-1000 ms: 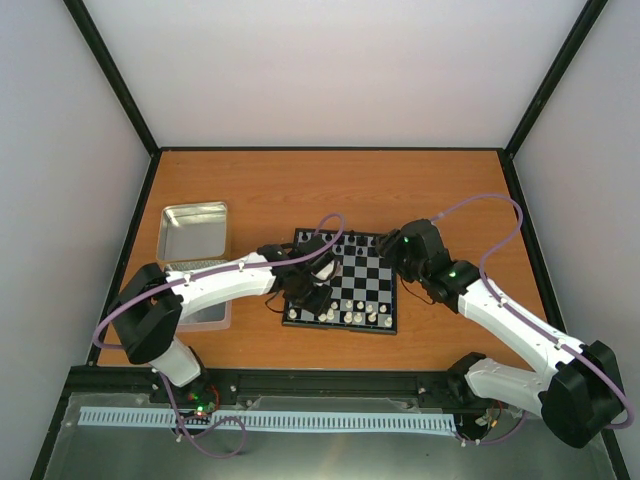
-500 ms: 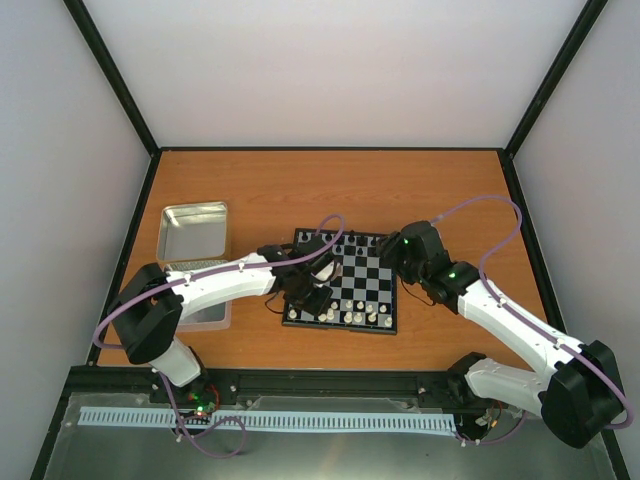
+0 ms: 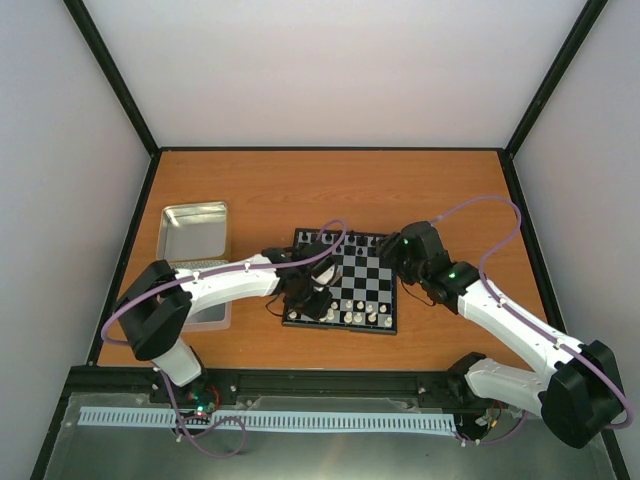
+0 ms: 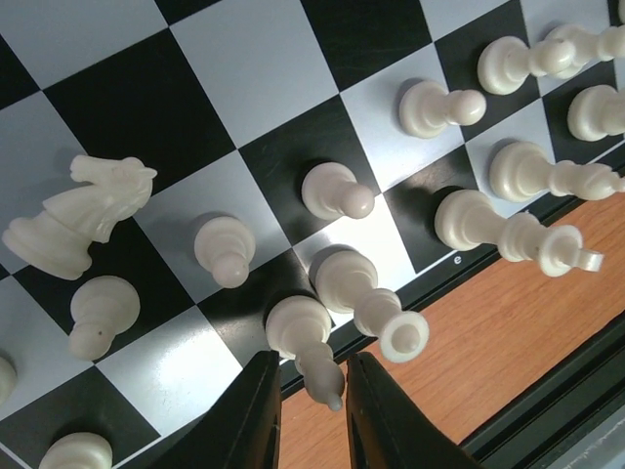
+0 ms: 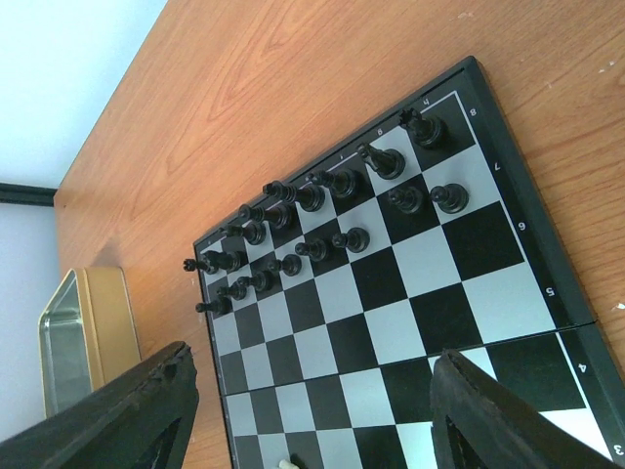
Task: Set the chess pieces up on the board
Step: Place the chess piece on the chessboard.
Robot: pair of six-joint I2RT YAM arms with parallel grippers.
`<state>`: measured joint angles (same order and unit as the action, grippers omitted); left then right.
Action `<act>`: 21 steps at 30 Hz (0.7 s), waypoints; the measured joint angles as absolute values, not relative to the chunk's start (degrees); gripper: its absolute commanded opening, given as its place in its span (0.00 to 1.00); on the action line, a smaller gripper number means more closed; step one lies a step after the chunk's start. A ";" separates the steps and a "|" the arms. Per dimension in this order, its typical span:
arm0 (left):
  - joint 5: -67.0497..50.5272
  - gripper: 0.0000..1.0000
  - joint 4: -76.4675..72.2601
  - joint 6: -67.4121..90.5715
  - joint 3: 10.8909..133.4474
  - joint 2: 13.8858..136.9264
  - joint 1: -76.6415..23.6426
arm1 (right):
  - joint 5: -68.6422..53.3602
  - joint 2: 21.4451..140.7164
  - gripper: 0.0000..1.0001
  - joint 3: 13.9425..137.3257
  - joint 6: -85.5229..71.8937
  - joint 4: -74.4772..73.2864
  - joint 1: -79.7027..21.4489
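Board (image 3: 370, 276) lies centred on the surface (image 3: 330, 190). Right end effector (image 5: 312, 420) hangs released, wide, above its right edge. Left end effector (image 4: 312, 363) narrowly brackets a white bishop (image 4: 299, 327) on the near row; whether it grips, I cannot tell.

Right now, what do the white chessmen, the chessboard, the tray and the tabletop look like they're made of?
White chessmen: likely moulded plastic, cream, smooth with a soft sheen.
Chessboard: a hard glossy face, plastic or coated metal, since the pale squares look silvery.
Tray: bare metal, mirror-bright inside, brassy outside.
Tabletop: orange-brown wood grain, veneer or laminate; cannot tell which.
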<state>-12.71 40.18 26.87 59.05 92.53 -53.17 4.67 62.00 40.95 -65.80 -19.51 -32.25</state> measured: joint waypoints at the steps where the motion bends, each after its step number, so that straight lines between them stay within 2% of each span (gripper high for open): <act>1: -12.71 0.20 40.14 26.87 58.94 92.68 -53.17 | 4.58 62.00 0.65 40.95 -65.78 -19.51 -32.25; 4: -12.69 0.18 39.97 26.87 58.81 93.12 -53.17 | 4.43 62.00 0.65 40.95 -65.80 -19.51 -32.25; 8: -12.32 0.07 39.77 26.85 58.81 93.69 -53.17 | 4.27 62.00 0.65 40.95 -65.80 -19.51 -32.23; 21: -10.66 0.08 39.44 26.44 58.83 93.56 -53.17 | 4.01 62.02 0.65 40.62 -65.80 -19.49 -32.23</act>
<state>-10.66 39.44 26.44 58.83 93.56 -53.17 4.01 62.02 40.62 -65.80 -19.49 -32.23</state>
